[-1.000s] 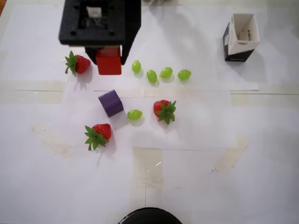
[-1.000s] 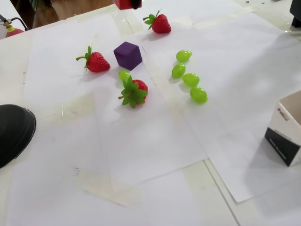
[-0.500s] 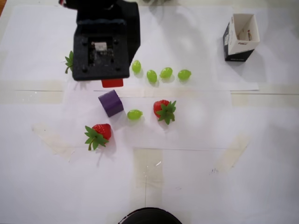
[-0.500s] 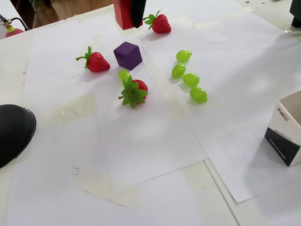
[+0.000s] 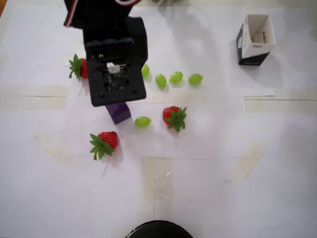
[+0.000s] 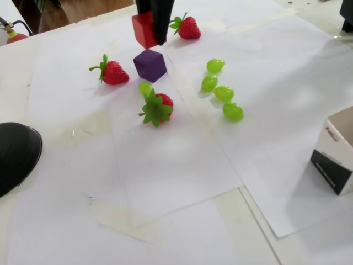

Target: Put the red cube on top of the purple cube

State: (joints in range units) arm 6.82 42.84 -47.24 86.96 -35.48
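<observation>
In the fixed view my gripper is shut on the red cube, one black finger running down the cube's right face. The cube hangs a little above and just behind the purple cube, which rests on the white paper. In the overhead view the arm's black wrist housing hides the red cube and the fingers. Most of the purple cube shows below the housing.
Three strawberries lie around the purple cube, and a green grape sits just in front of it. Several more grapes lie to the right. An open box stands at the far right, a black round object at the near edge.
The arm has come forward and down with the red cube, from the far edge of the paper to just above the purple cube. In the overhead view its housing now covers the red cube.
</observation>
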